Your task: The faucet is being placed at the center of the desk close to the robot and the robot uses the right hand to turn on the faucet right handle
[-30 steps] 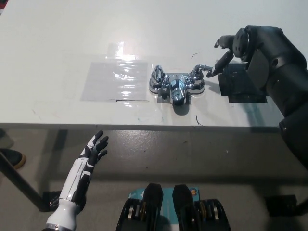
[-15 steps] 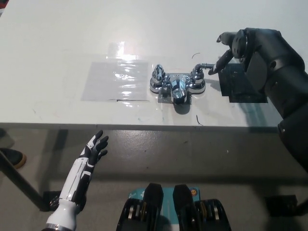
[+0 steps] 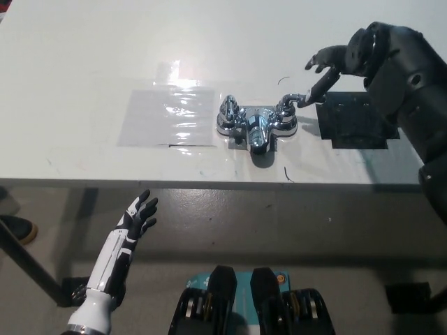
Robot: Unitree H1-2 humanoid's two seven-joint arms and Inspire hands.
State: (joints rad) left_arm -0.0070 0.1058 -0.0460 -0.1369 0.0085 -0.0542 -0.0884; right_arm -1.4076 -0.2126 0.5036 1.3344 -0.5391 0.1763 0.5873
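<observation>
Turning step: black right hand (image 3: 339, 64) open, grips nothing, one finger seems to touch faucet (image 3: 255, 125) right handle (image 3: 292, 102). Next: push handle round. White left hand (image 3: 140, 213) idle, open, near left

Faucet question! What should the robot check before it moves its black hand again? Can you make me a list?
1. Faucet sits at the middle of the desk, near the front edge: ok.
2. Right robot hand at the right handle: ok, one finger looks to touch the lever's tip.
3. Handle gripped: not ok, the fingers are spread and hold nothing.
4. Handle turned on: cannot tell, no water shows.
5. Left robot hand out of the way: ok, open, below the desk edge.
</observation>
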